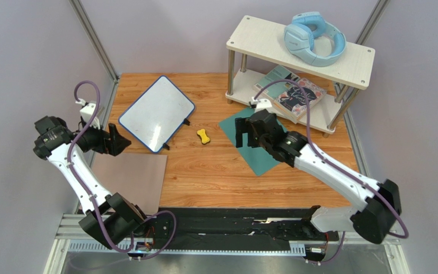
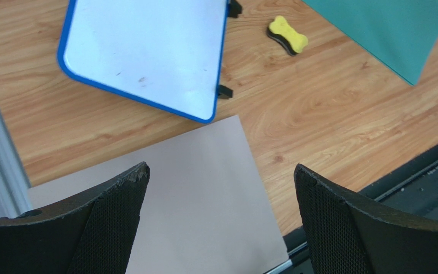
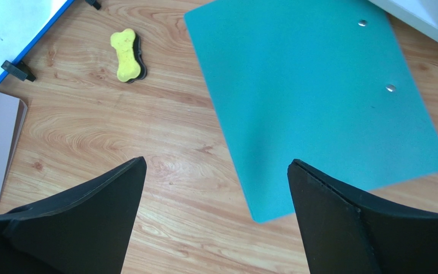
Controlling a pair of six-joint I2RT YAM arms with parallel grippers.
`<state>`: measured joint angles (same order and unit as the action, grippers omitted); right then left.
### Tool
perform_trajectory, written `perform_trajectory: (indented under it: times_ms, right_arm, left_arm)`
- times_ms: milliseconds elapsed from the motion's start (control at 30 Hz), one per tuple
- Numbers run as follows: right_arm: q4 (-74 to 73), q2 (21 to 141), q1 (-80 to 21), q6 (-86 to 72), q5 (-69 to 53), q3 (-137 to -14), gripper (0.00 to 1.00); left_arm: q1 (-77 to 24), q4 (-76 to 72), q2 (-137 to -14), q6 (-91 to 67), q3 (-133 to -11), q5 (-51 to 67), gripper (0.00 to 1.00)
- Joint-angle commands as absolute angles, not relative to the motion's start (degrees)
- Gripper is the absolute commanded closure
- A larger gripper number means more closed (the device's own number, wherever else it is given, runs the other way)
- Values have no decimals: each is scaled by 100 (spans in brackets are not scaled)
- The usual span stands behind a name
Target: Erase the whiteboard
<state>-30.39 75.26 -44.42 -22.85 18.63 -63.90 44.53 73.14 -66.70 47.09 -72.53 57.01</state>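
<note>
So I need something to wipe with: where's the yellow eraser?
In the top view, the yellow bone-shaped eraser lies on the table between the whiteboard and the teal sheet.

Blue-rimmed whiteboard (image 1: 157, 113), nearly clean, faint smudges, angled on wooden tabletop (image 1: 221, 171).

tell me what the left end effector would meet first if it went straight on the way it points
Probably the brownish-pink mat, which fills the gap between the open jaws of the left end effector. The whiteboard lies beyond; depth is unclear.
</note>
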Motion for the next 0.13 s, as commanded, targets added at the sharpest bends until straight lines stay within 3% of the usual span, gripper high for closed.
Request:
perform_trajectory:
  times_ms: [0, 100]
  right_arm:
    - [-3418, 6558, -4403, -2706, 2627, -5768, 0]
    - [-3436, 6030, -4316, -2812, 2725, -5441, 0]
  left_arm:
    - [3799, 7814, -6574, 4774, -7620, 5713, 1]
    - [2973, 7533, -6539, 4213, -7576, 5441, 1]
